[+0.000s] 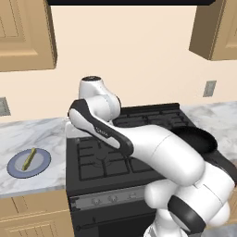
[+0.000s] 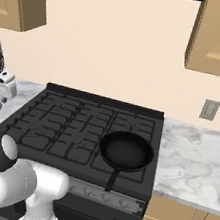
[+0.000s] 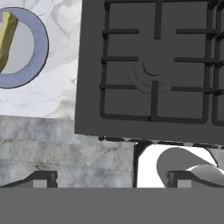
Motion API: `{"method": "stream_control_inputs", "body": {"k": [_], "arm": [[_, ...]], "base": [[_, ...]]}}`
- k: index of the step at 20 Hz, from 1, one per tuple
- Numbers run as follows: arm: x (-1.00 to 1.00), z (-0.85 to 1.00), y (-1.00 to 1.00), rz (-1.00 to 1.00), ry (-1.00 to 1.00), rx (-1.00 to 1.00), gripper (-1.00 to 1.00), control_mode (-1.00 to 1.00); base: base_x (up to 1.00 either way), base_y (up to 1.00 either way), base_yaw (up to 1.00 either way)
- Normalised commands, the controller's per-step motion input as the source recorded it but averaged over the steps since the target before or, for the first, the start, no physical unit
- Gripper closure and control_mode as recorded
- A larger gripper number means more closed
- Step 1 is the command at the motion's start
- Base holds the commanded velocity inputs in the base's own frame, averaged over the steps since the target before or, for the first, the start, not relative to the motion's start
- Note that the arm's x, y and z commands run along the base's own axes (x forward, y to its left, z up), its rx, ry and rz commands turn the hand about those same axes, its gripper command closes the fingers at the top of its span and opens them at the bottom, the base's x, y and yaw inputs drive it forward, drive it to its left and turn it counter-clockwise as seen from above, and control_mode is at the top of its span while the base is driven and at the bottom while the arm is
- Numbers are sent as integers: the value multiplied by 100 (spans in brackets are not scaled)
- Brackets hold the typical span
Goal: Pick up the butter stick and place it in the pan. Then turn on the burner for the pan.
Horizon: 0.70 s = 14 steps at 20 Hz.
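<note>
1. above the stovetop's (image 3: 148,65) left edge, the pincer (image 3: 111,179) hangs with its fingertips spread wide apart, empty.
2. up and left of the pincer, the butter stick (image 3: 6,39) lies on a blue-grey plate (image 3: 39,48) on the marble counter (image 3: 52,96).
3. far across the stove, the pan (image 2: 125,150) sits on the front right burner (image 2: 136,176).

The rendered scene is evenly and brightly lit, with no glare and only faint, soft shadows. Edges are rendered slightly soft and pixelated; no lens distortion is seen.
</note>
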Motion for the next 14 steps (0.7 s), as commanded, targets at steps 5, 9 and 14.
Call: {"method": "stream_control_inputs", "body": {"k": [5,9,14], "arm": [[6,-15,55,-7,0,0,-100,-100],[8,-19,52,-4,0,0,-100,-100],[17,-13,53,-4,0,0,-100,-100]], "base": [[0,0,0],[0,0,0],[0,0,0]]}}
